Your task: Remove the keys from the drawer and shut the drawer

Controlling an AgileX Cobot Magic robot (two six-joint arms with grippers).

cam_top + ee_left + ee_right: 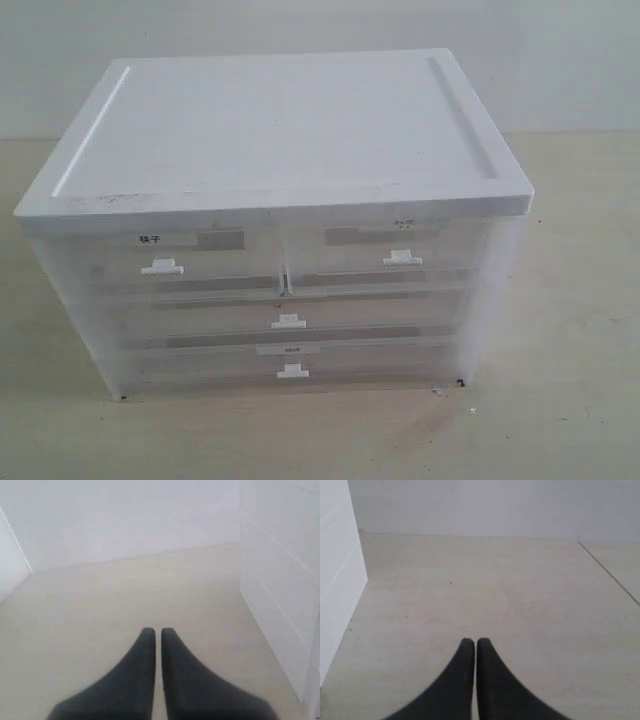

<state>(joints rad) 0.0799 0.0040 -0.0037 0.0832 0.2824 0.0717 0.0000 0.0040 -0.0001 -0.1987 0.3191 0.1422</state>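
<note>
Starting from zero: left gripper [158,630] and right gripper [471,641] clenched empty above bench [580,400]. Cabinet [280,150] sits toward the far edge, every drawer [230,270] shut, keys not visible. Next we open a gripper and pull a handle [162,267]; can't tell which drawer.

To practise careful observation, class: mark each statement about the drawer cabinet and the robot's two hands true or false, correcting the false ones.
1. Every drawer of the cabinet is shut. True.
2. The keys lie on top of the cabinet. False: no keys show in any view.
3. The left hand is shut and holds nothing. True.
4. The right hand grips a drawer handle. False: it is shut, holding nothing, above the table.
5. The top row has one drawer. False: two small drawers sit side by side there.
</note>
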